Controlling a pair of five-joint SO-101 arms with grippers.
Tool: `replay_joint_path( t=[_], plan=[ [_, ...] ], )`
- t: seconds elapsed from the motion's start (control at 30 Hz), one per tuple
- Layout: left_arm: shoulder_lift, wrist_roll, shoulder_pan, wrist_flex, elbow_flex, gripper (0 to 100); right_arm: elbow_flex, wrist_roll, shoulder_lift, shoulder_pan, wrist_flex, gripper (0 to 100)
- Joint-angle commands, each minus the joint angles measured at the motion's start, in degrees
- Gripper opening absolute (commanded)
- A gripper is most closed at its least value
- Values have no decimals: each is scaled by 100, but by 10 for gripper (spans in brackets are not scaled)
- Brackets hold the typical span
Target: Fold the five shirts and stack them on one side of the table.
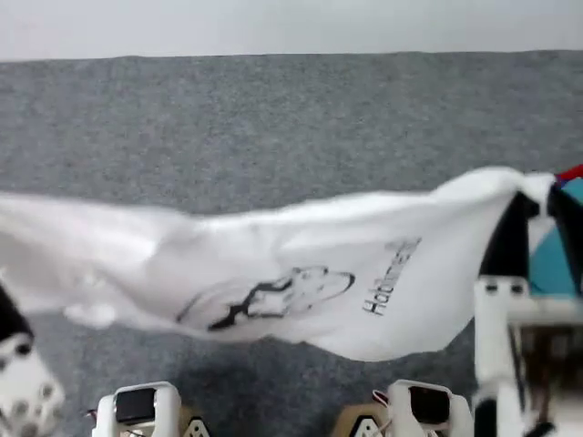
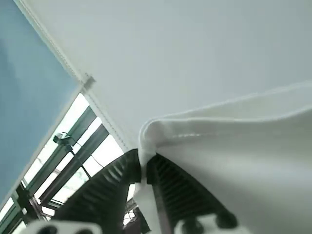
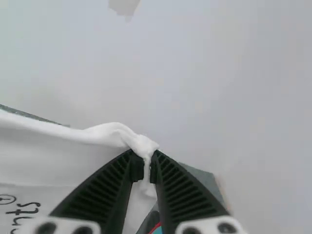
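The white shirt (image 1: 273, 264) hangs spread in the air over the grey, felt-like bench (image 1: 273, 109), likely stretched so it can be laid flat for folding. The left end effector (image 2: 145, 163) is clamped on a stitched hem, the right end effector (image 3: 145, 163) on a bunched edge. The thin, soft cloth sags between.
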Motion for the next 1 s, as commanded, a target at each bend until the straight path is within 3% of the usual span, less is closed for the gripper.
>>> replay_joint_path(
  t=[0.0, 0.2, 0.43, 0.67, 0.77, 0.97],
  plan=[
    [-273, -141, -44, -185, -163, 3, 308, 167, -435, 66, 180, 9],
    [-756, -659, -44, -141, -136, 3, 712, 378, -1112, 66, 180, 9],
    [-818, -659, -35, 448, 251, 3, 1714, 448, -1253, 57, 110, 10],
    [-818, -633, -9, 387, 2158, 3, 4264, 448, -1305, 31, -1560, 10],
    [-818, -633, -9, -404, 3398, 3, 5301, 448, -1253, 31, -2651, 10],
    [-818, -624, 44, -2884, 5719, 3, 7288, 492, -1253, -57, -4848, 9]
  ],
)
